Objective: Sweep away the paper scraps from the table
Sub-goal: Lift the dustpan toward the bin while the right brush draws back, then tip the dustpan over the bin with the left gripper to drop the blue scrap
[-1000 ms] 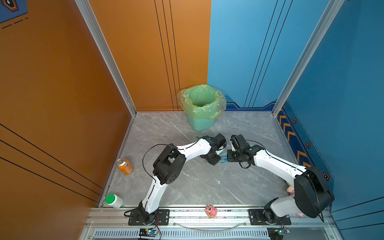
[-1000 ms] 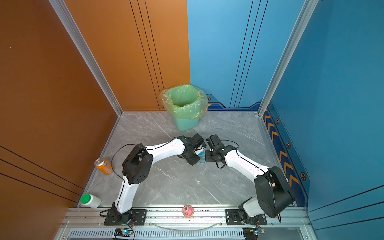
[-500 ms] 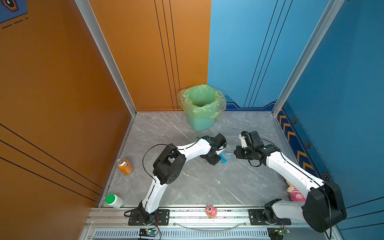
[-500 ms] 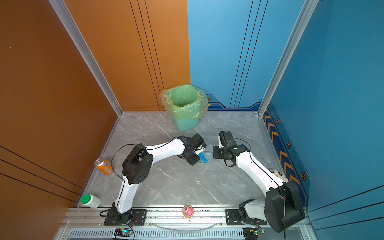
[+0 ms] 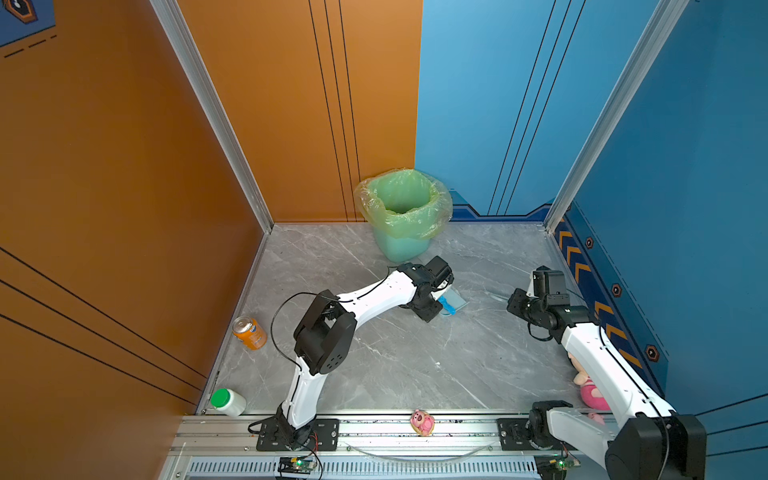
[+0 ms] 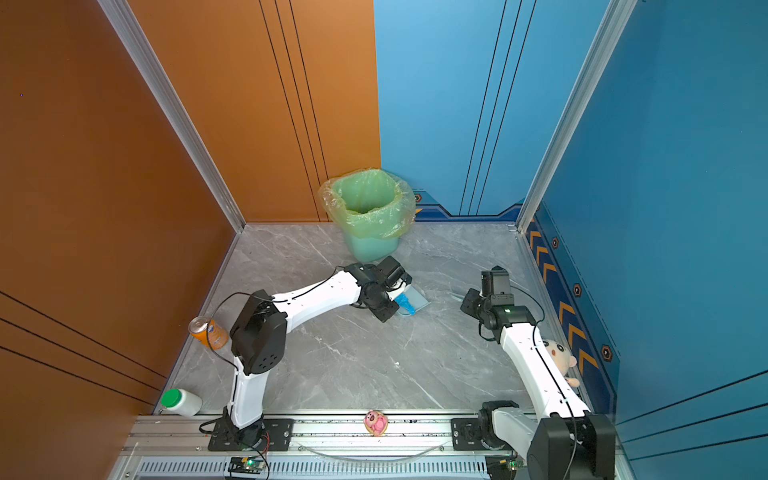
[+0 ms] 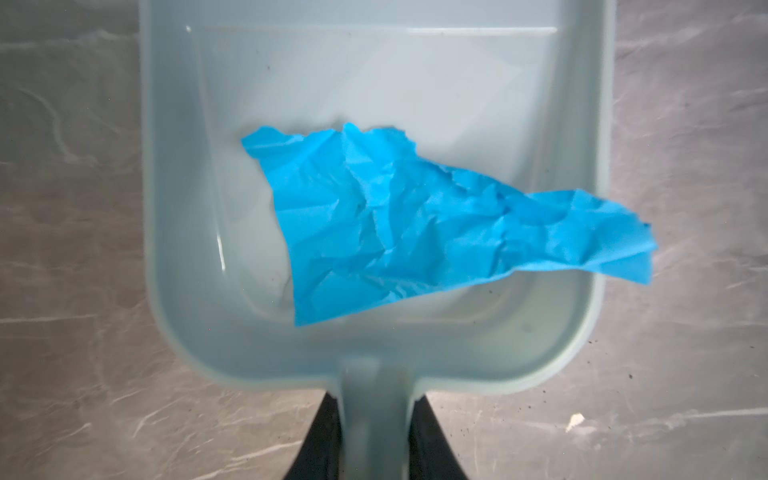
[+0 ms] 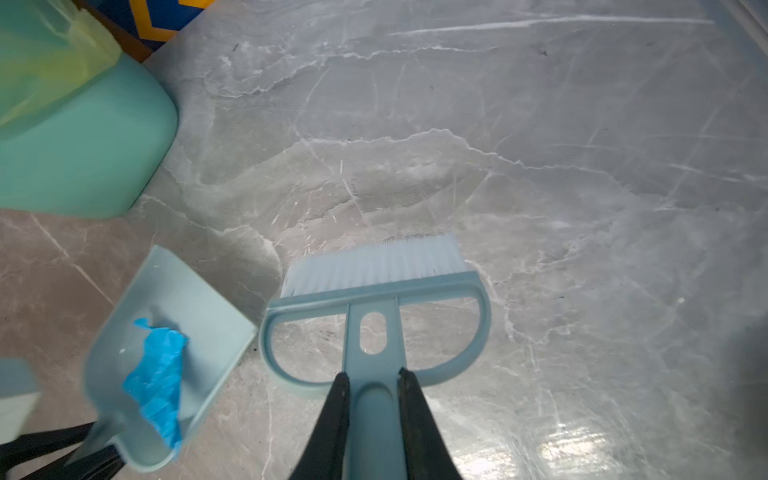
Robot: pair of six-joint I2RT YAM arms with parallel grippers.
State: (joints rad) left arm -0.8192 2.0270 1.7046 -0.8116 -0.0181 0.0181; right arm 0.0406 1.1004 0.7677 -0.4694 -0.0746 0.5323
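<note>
Blue scrap (image 7: 395, 224) sits in dustpan (image 7: 374, 83) ahead of left gripper (image 7: 376, 436), clamped on its handle (image 7: 376, 395), bin (image 5: 401, 232) close by; right gripper (image 8: 372, 399), pinching brush (image 8: 374, 274), stands farther off.

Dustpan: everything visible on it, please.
The dustpan is pale blue, plastic-looking: flat tray, raised side and back walls, open front lip, short handle. The left gripper is shut on the handle. One crumpled blue paper scrap lies inside, a corner overhanging a side wall. The pan is over the table near the green bin; contact with the table is unclear.
</note>
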